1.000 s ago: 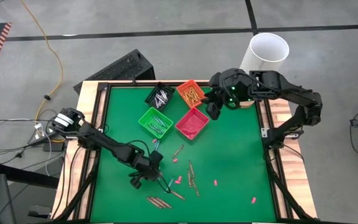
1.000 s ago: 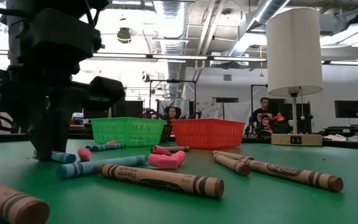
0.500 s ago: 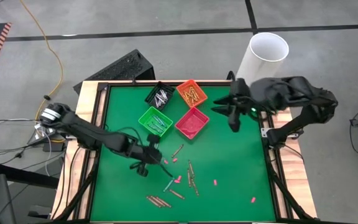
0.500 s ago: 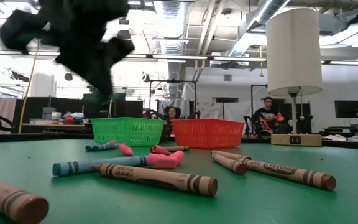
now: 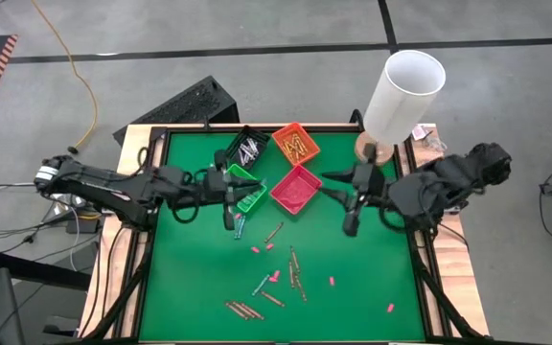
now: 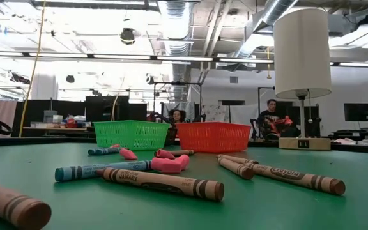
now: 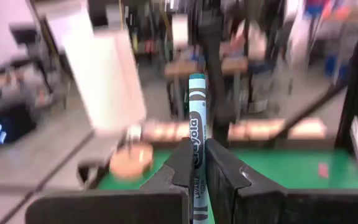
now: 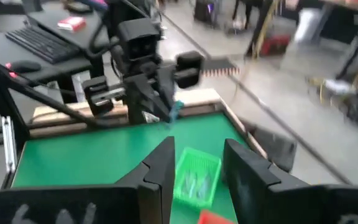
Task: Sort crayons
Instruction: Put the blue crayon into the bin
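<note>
Above the green bin (image 5: 241,188), at the bench's (image 5: 372,278) far-left quarter: left tool (image 5: 233,206), fingers clamped on one teal crayon (image 7: 196,134), seen upright between them in the left wrist view. Step judged in hand: delivery of a teal crayon to its bin. Next move calls for bringing the two tools together over the bins, then passing the crayon to the right one.

Right tool (image 5: 350,225): over the bench beside the red bin (image 5: 296,189), fingers (image 8: 165,163) parted, nothing held.

Remaining loose crayons (image 5: 296,271): brown and teal, scattered mid-bench and toward the near edge, among pink bits (image 5: 332,281).

Also present: orange bin (image 5: 294,144), black bin (image 5: 247,148), white cylinder (image 5: 402,96) at the far-right corner. Obstruction: bins set close together; a misplaced drop judged possible.
</note>
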Tool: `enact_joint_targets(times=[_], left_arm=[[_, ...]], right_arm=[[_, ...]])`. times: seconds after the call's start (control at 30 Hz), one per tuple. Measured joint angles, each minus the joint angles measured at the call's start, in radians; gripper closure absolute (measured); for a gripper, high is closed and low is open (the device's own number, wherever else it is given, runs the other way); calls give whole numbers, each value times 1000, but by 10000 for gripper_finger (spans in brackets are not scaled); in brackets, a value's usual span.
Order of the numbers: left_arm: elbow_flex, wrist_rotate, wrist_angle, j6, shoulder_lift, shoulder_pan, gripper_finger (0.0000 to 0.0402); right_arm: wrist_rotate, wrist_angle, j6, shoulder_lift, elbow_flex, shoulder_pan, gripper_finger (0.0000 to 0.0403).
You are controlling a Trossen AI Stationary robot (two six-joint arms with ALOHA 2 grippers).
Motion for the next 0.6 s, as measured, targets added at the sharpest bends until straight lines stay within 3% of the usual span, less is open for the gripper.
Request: enact_joint_targets(times=[0.13, 0.27, 0.4, 0.6], left_arm=[[0, 29, 208, 53, 8, 0, 393], [0, 41, 332, 78, 8, 0, 393], [0, 50, 378, 83, 9, -1, 393], [0, 81, 384, 75, 9, -6, 393]], right_arm=[[-40, 290, -196, 23, -75, -28, 270], [-176, 497, -293, 49, -105, -90, 270], [-369, 590, -294, 73, -105, -177, 268], [-534, 643, -253, 146, -105, -287, 254]])
